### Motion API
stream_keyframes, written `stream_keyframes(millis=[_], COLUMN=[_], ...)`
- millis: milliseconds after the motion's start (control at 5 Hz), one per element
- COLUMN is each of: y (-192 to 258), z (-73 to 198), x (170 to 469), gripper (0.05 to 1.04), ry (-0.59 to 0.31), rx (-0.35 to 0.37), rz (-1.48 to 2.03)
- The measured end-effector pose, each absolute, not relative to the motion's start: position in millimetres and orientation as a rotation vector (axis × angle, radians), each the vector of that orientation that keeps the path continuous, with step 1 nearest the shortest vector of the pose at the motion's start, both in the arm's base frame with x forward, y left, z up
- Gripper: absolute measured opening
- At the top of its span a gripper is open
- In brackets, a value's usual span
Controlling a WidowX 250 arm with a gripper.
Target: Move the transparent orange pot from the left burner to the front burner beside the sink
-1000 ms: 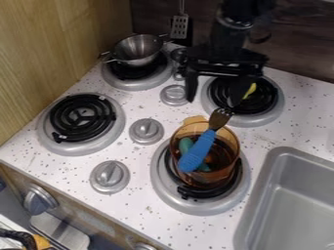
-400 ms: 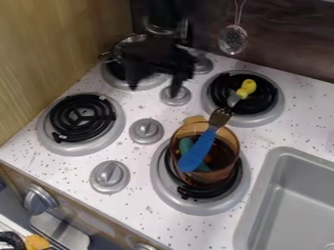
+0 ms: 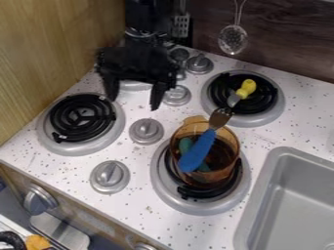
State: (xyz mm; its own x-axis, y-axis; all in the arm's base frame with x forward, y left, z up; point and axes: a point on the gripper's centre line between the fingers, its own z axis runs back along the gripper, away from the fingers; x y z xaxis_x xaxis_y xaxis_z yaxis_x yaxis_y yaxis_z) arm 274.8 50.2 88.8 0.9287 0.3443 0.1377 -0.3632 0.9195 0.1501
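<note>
Gripper [image 3: 134, 101] has swung left since the earlier frames: it was over by the upper-right burner, then passed leftward, and now hangs a bit further left and slightly lower in the view. Its two fingers are spread apart with nothing between them, tips pointing down. It's in front of the upper-left burner [image 3: 134, 86], whose rim peeks out between the fingers, and near a silver knob [image 3: 177, 95] to the right.

Below and left of it is a burner with a bare black coil [image 3: 81, 117], with two more knobs [image 3: 146, 131] [image 3: 110, 177] to the right of that. Lower right you've got a see-through amber pot [image 3: 228, 168] on another burner [image 3: 163, 193], with a blue-handled fork [image 3: 198, 152] leaning in it, tines up over the rim, plus something green [image 3: 185, 145] inside. Yellow-handled utensil [image 3: 246, 88] is lying on the upper-right burner [image 3: 277, 105], well apart from the gripper. Grey sink [image 3: 283, 195] is set in the speckled table [image 3: 130, 210] at the right, and a slotted spatula [image 3: 180, 25] and a perforated spoon [image 3: 233, 39] hang by the dark wall [image 3: 287, 44]
</note>
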Motion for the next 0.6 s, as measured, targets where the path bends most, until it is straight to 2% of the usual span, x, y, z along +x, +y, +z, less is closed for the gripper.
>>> stream_keyframes(millis=[400, 600], y=[43.7, 41.5], z=[109.2, 123.9], x=[252.4, 242.5], gripper=[0.999, 0.999], ry=[-0.111, -0.110], rx=[0.204, 0.242], rz=[0.412, 0.433])
